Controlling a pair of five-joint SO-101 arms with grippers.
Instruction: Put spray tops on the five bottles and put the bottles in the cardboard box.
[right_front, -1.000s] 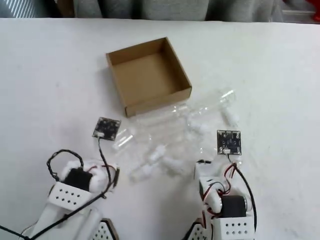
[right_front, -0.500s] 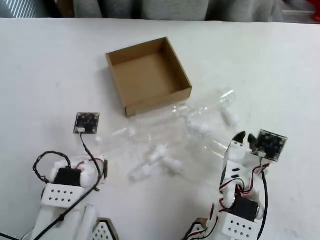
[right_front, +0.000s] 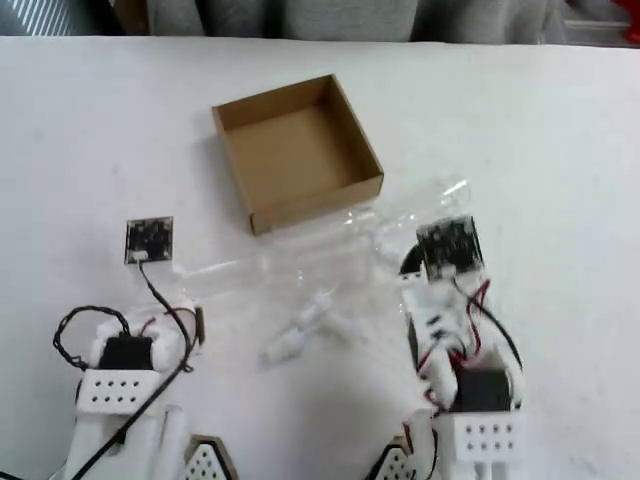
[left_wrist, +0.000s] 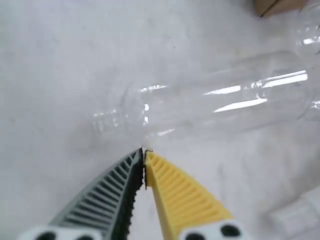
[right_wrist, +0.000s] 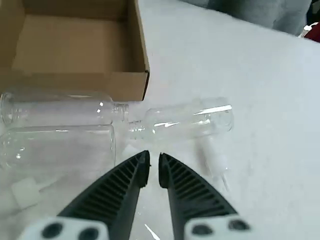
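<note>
The open cardboard box (right_front: 297, 150) stands at mid table with nothing in it. Several clear bottles without tops lie on their sides between it and the arms. One bottle (left_wrist: 220, 102) lies just past my left gripper (left_wrist: 144, 152), whose grey and yellow fingers are shut and hold nothing, near the bottle's neck. My right gripper (right_wrist: 153, 161) has its black fingers shut to a thin slit, holding nothing, in front of another bottle (right_wrist: 187, 122) by the box's (right_wrist: 75, 45) corner. White spray tops (right_front: 310, 315) lie loose between the arms.
Two more bottles (right_wrist: 57, 112) lie along the box's near wall, with a spray top (right_wrist: 24, 192) close by and another (right_wrist: 215, 160) beside the right fingers. The left arm (right_front: 120, 360) and right arm (right_front: 470, 390) stand at the near edge.
The right arm has swung left and forward to the bottles by the box's corner. The left arm has shifted a little further left.
</note>
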